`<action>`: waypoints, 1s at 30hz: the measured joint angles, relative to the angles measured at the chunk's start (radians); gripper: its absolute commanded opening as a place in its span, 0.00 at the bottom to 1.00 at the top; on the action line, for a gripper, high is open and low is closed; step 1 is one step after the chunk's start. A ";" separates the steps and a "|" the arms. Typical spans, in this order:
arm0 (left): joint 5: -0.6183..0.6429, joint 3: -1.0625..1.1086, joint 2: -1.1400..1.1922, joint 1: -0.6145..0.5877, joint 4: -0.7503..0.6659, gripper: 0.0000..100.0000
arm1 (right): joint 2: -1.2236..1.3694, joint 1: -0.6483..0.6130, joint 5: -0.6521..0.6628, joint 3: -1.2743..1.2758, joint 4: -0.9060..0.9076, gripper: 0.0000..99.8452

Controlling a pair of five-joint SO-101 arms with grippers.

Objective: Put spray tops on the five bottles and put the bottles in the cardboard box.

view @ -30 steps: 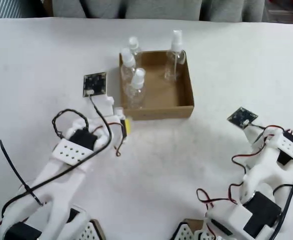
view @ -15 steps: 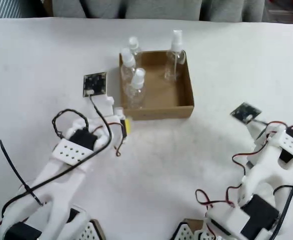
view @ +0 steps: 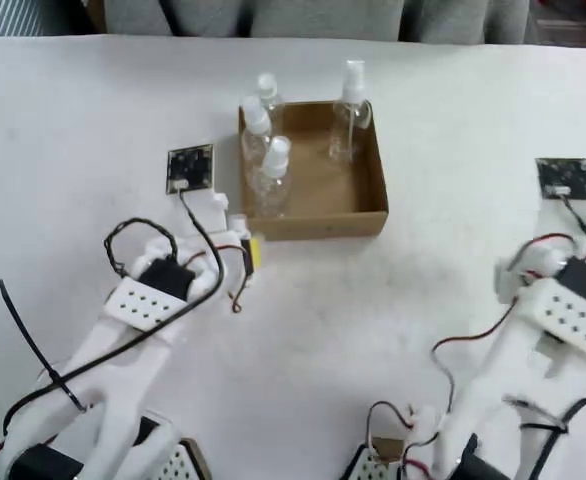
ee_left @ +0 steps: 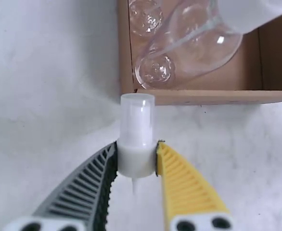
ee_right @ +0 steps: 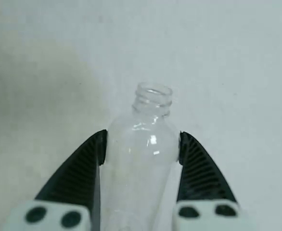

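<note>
The left gripper (ee_left: 136, 147) is clamped on a white spray top (ee_left: 137, 137), just off the near left corner of the cardboard box (view: 318, 222). The box sits toward the far edge of the tabletop (view: 73, 110) with capped bottles (view: 349, 125) standing inside. Near the right edge, the right gripper (ee_right: 141, 142) is clamped around an uncapped clear bottle (ee_right: 141, 159).

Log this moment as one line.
left gripper shut on spray top | right gripper shut on uncapped bottle | capped bottles in cardboard box

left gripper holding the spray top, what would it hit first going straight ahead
Probably the near wall of the cardboard box, just beyond the spray top the left gripper holds; height is unclear.
</note>
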 measured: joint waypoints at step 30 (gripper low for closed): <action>0.000 0.000 -0.172 -0.020 0.000 0.02 | -0.509 -0.479 -0.350 0.060 -0.109 0.02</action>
